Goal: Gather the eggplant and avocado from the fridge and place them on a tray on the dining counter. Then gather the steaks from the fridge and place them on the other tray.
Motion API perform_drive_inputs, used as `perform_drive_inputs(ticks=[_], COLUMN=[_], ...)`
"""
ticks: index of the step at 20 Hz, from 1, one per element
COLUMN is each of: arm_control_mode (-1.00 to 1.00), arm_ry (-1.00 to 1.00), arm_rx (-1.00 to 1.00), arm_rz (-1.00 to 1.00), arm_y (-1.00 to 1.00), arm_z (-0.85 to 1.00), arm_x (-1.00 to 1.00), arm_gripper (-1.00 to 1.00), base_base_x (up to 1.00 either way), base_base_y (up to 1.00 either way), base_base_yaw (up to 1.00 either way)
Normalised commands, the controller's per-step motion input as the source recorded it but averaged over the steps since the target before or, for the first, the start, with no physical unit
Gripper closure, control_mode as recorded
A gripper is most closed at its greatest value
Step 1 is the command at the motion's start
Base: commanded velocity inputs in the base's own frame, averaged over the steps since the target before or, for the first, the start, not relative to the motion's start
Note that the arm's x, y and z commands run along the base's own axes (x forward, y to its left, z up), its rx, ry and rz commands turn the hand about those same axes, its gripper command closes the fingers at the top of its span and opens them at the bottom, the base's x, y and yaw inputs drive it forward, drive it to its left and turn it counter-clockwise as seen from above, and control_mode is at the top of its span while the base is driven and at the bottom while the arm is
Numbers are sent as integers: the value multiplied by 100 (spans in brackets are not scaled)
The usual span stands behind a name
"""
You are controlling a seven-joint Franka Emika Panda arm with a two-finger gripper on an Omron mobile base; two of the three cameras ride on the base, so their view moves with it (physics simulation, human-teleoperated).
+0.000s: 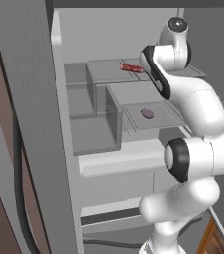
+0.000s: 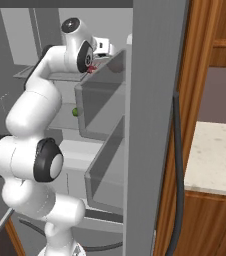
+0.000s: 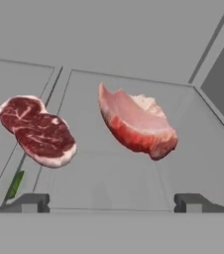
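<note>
Steaks lie side by side on a grey fridge shelf in my hand view: the dark red steak (image 3: 37, 130) on the left, the pale pink steak (image 3: 137, 122) on the right, apart. My gripper (image 3: 112, 202) is wide open and holds nothing. My left base view shows a red steak (image 1: 131, 68) on the top shelf and a purple lump (image 1: 147, 113) lower down. My right base view shows a small green thing (image 2: 75, 112) and the open fridge door (image 2: 152, 125).

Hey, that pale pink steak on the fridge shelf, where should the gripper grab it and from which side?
Grip the pale pink steak across its narrow width near the middle, coming straight ahead as the open gripper already faces it. It lies tilted with its thick edge raised, giving the fingers something to close on, well apart from the darker steak.
</note>
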Motion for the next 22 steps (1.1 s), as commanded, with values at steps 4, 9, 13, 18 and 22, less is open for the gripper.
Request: perform_drive_inputs(ticks=[4,9,13,18,22], arm_control_mode=[-100,-100,-100,-100,-100], arm_ry=[0,0,0,1,2], arm_rx=[0,0,0,0,0], arm_rz=[0,0,0,0,0], arm_y=[-2,-2,-13,-16,-8], arm_z=[-12,-6,-2,-4,-7], arm_x=[53,53,40,29,30], arm_gripper=[-100,-100,-100,-100,-100], base_base_x=[0,0,0,0,0], base_base_y=[0,0,0,0,0], base_base_yaw=[0,0,0,0,0])
